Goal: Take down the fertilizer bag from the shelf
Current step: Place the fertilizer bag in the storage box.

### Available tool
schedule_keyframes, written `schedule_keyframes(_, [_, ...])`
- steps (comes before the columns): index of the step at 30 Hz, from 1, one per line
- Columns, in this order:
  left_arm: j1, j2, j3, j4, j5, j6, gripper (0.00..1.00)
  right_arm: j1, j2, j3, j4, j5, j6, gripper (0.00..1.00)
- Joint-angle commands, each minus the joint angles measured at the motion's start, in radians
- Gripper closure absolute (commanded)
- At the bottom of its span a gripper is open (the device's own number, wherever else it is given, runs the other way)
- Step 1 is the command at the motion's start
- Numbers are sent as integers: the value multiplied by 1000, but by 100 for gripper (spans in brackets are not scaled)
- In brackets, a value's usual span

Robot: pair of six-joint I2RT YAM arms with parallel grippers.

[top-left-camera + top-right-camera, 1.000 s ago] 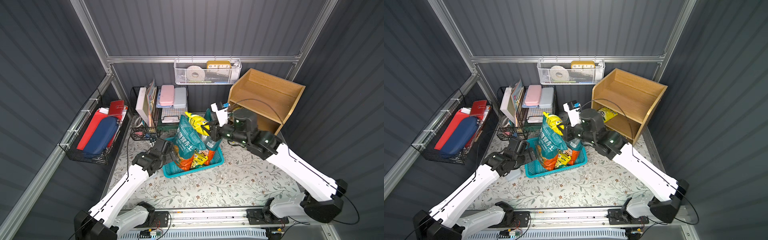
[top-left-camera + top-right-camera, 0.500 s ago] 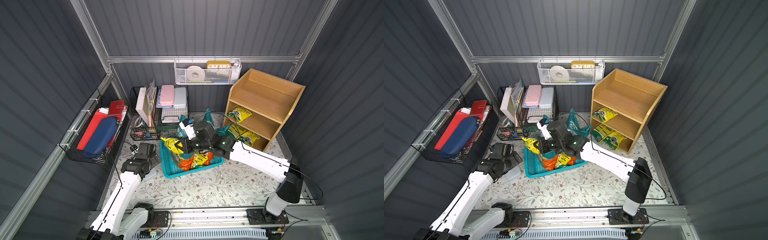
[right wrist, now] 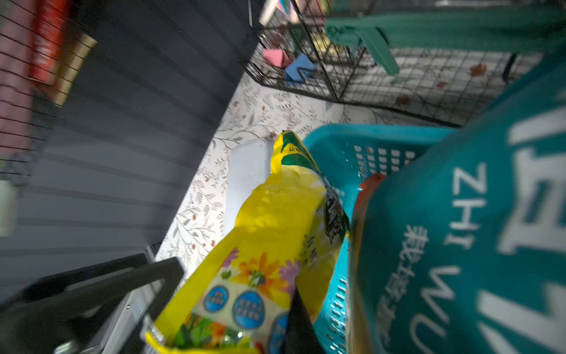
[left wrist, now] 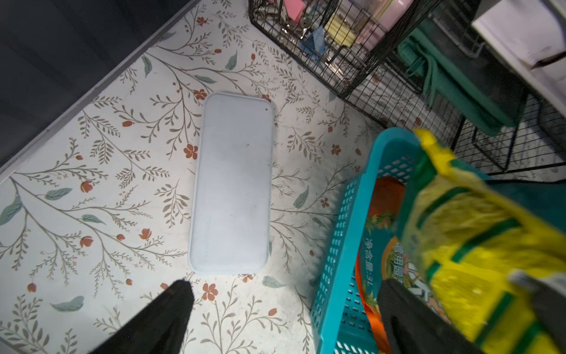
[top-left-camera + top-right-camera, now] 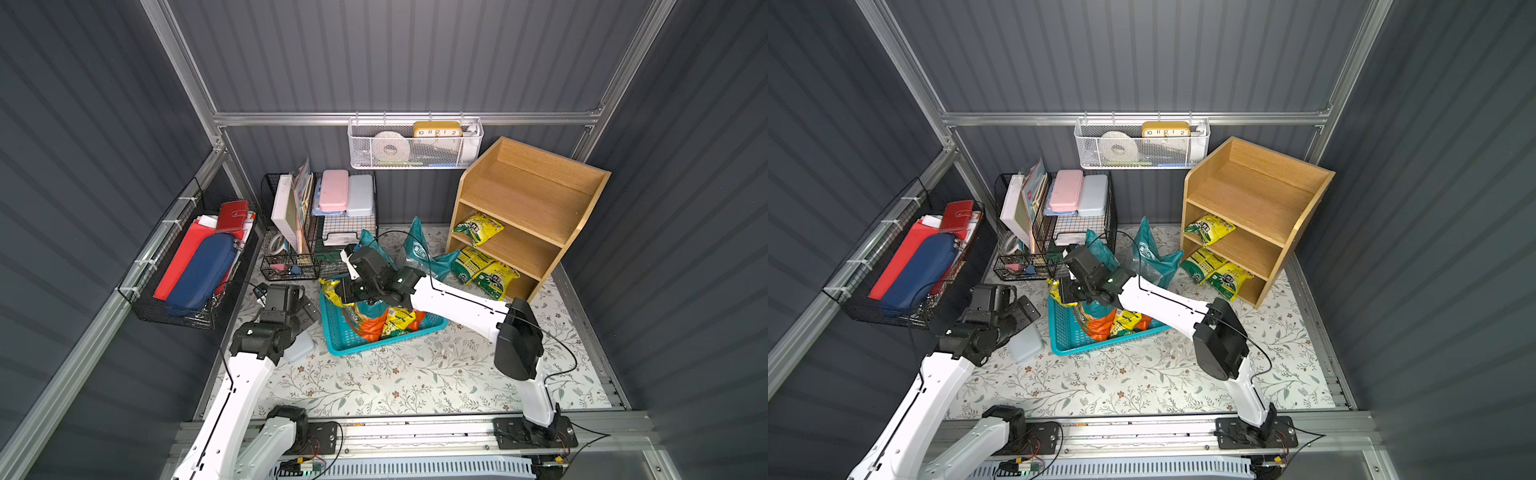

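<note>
The floral worktop [image 5: 415,374] carries the wooden shelf [image 5: 536,195], with green-yellow packets [image 5: 478,227] on its lower tiers. Close beside it sits the teal basket [image 5: 340,340], holding other bags. The yellow fertilizer bag [image 3: 275,220] is off the shelf, hanging over the basket's rim and pinched by the right pincer [image 5: 343,291]. The left pincer [image 4: 284,309] is spread wide, empty. The step appears to be set-down; the next move calls for lowering the bag and letting go.
</note>
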Motion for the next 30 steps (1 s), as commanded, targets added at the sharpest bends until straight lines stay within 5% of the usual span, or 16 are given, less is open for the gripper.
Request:
schedule_keyframes(1, [5, -13, 21, -27, 32, 17, 0, 44, -2, 18, -32, 90, 9, 98])
schedule_keyframes(11, [5, 5, 8, -13, 108, -8, 1, 60, 56, -40, 19, 67, 15, 69])
schedule_keyframes(15, [5, 5, 6, 0, 146, -25, 1, 60, -3, -45, 64, 74, -30, 54])
schedule_keyframes(21, [5, 14, 10, 13, 168, -27, 1, 59, -146, -70, 106, 149, -159, 46])
schedule_keyframes(22, [5, 16, 10, 13, 172, -24, 1, 56, -178, -76, 109, 172, -189, 40])
schedule_keyframes(24, [5, 22, 10, 15, 181, -20, 0, 53, -246, -96, 116, 243, -248, 3])
schedule_keyframes(30, [5, 75, 21, 65, 328, 72, 1, -52, -507, -327, 277, 274, -396, 1])
